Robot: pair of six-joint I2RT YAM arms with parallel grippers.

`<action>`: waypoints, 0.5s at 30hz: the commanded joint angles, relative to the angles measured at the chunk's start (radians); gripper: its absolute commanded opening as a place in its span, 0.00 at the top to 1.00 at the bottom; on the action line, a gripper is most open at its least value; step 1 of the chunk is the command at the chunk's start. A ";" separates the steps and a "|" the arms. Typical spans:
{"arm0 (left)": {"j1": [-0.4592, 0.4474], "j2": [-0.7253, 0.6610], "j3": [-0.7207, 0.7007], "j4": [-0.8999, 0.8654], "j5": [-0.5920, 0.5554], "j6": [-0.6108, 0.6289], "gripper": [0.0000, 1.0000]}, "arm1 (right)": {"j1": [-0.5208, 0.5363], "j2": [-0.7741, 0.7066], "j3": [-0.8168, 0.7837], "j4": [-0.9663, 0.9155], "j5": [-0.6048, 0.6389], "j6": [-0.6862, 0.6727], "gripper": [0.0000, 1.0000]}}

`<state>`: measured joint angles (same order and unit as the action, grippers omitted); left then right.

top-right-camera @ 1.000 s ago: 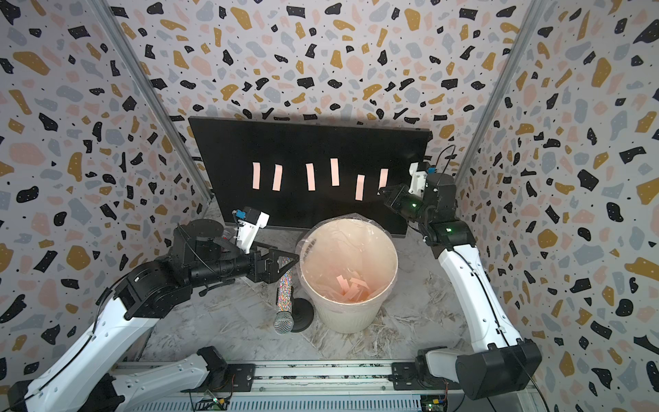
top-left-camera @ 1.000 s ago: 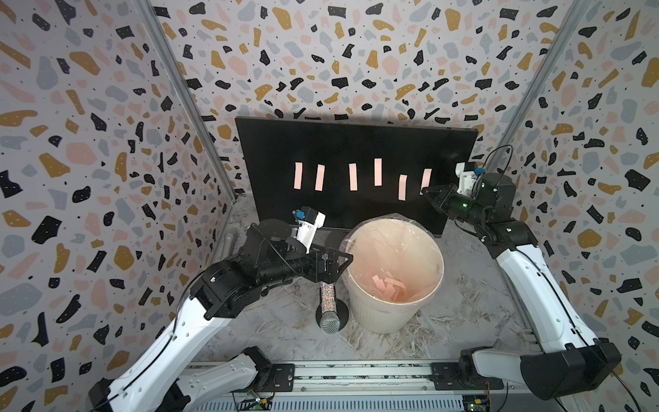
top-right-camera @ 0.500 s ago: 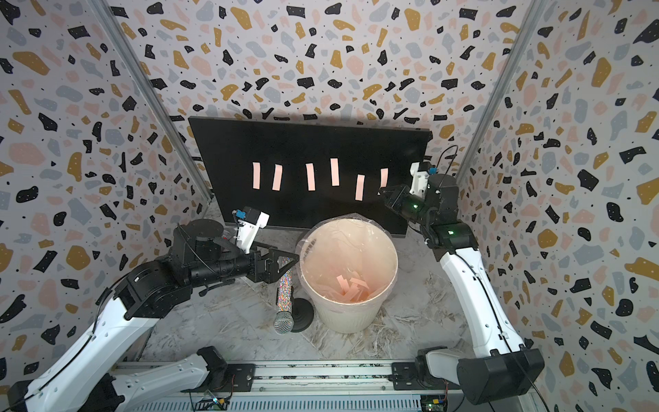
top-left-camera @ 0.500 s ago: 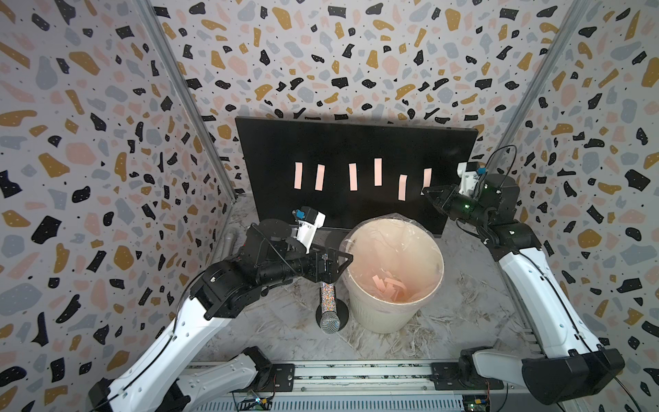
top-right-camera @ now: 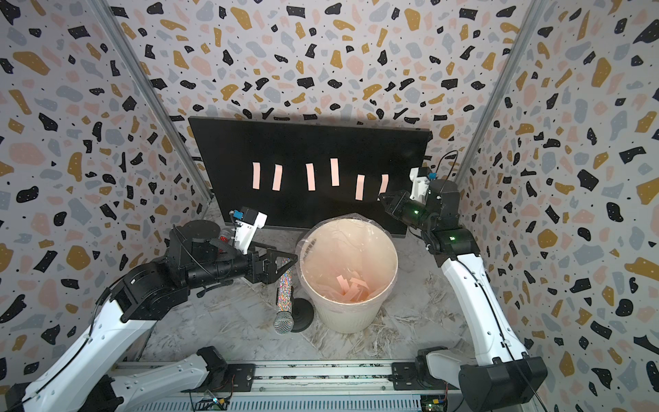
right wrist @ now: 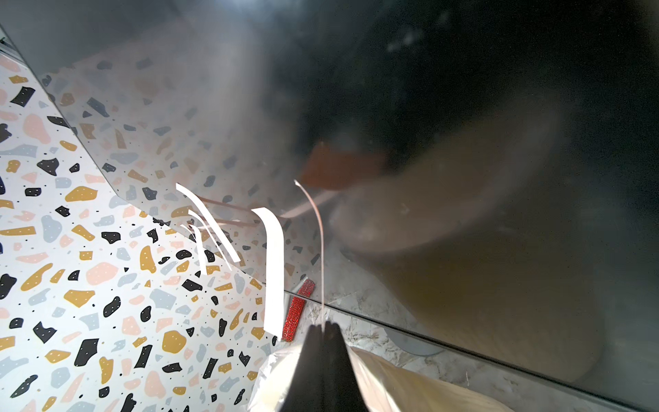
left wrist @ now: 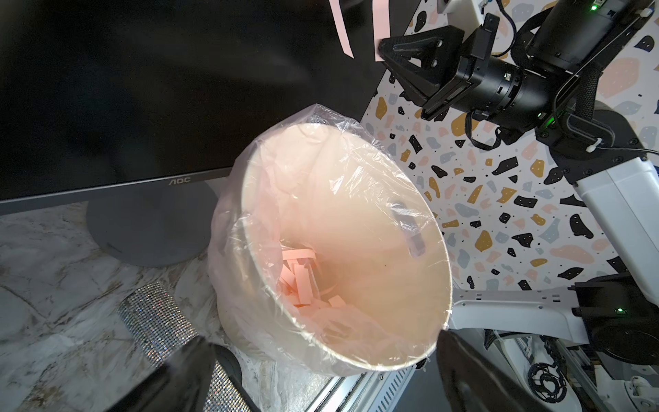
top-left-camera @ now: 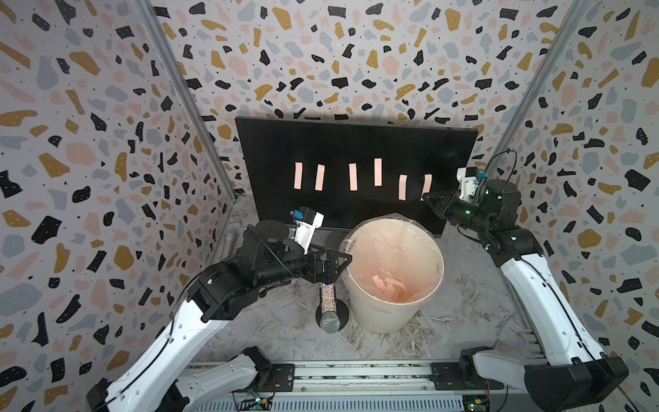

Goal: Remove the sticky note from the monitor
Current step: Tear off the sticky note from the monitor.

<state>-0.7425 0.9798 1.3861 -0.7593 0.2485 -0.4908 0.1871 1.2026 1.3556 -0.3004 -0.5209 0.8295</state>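
- One monitor [top-left-camera: 356,142] is standing at the back of the marble table [top-left-camera: 278,321], with its dark screen facing the arms. Its round base [left wrist: 149,232] is showing in the left wrist view, just behind the bin.
- One cream bin [top-left-camera: 378,317], lined with clear plastic, is sitting in front of the monitor's lower edge. Discarded pink strips [top-left-camera: 390,289] are lying at its bottom.
- The left gripper [top-left-camera: 340,267] is hovering just beside the bin's rim, on the side away from the right arm. Its jaws are standing wide apart and gripping nothing.
- The right gripper [top-left-camera: 426,197] is reaching up to the right end of the screen. Its jaws are pinched together on the lower end of the sticky note [top-left-camera: 427,180]. In the right wrist view this note [right wrist: 317,232] is appearing edge-on, running straight into the closed fingertips [right wrist: 315,331]. Its upper end is free of the screen.
- One glitter-covered microphone [top-left-camera: 330,310] is resting on a small round black stand beside the bin, below the left gripper, with its mesh head pointing toward the front rail.
- Five more pink notes [top-left-camera: 353,177] are hanging in a loose row across the middle of the screen, each apart from its neighbour.
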 commanded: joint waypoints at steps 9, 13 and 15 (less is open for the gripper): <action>-0.006 -0.015 -0.017 0.039 -0.005 -0.004 0.00 | 0.005 -0.098 -0.007 -0.127 -0.058 -0.081 1.00; -0.006 -0.010 -0.020 0.048 0.001 -0.013 0.01 | 0.026 -0.121 -0.024 -0.144 -0.060 -0.080 1.00; -0.006 -0.010 -0.017 0.053 0.003 -0.016 0.00 | 0.041 -0.134 -0.044 -0.142 -0.062 -0.072 1.00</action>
<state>-0.7425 0.9768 1.3754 -0.7559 0.2485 -0.4961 0.2108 1.0962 1.3285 -0.4168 -0.5636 0.7696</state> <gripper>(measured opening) 0.994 0.053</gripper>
